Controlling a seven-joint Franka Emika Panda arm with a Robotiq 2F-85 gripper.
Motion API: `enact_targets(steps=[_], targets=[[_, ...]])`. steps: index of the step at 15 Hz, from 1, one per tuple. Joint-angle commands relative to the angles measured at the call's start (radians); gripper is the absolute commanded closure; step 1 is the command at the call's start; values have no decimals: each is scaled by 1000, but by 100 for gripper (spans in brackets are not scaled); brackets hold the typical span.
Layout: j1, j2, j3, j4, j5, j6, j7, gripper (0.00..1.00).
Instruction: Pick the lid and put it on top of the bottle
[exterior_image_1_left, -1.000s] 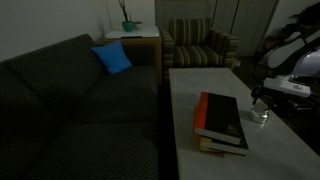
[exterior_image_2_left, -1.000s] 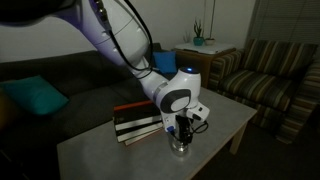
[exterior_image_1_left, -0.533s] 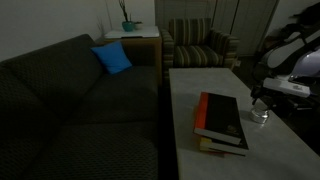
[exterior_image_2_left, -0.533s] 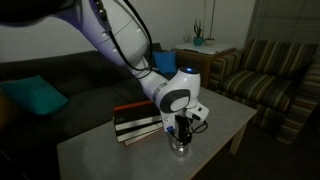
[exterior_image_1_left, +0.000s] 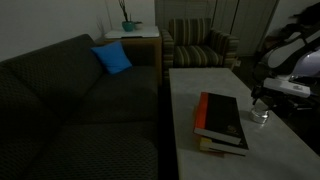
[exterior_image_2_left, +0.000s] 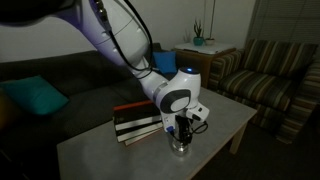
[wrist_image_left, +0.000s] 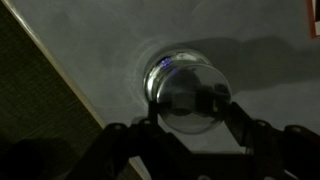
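The bottle (wrist_image_left: 160, 68) is a small squat glassy jar that stands on the pale table, beside the stacked books, in both exterior views (exterior_image_1_left: 259, 116) (exterior_image_2_left: 180, 146). My gripper (wrist_image_left: 188, 112) hangs straight above it (exterior_image_2_left: 181, 130) (exterior_image_1_left: 262, 100). In the wrist view a round translucent lid (wrist_image_left: 188, 98) sits between my two fingers, which touch its sides, directly over the bottle's mouth. I cannot tell whether the lid rests on the bottle. The room is dim.
Stacked books (exterior_image_1_left: 222, 120) (exterior_image_2_left: 135, 122) lie on the table (exterior_image_1_left: 200, 85) next to the bottle. A dark sofa (exterior_image_1_left: 80, 110) with a blue cushion (exterior_image_1_left: 113, 58) runs along one side. A striped armchair (exterior_image_1_left: 198, 45) (exterior_image_2_left: 265, 75) stands beyond the table's end.
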Motion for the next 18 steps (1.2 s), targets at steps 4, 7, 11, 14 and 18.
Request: enact_targets(steps=[4, 7, 11, 14, 18], targets=[[-3, 0, -5, -4, 22, -1, 34, 57], [-1, 0, -9, -4, 23, -4, 54, 57], [1, 0, -17, -5, 24, -4, 85, 57], [3, 0, -19, -3, 23, -9, 95, 57], [2, 0, -13, -1, 21, -17, 88, 57]])
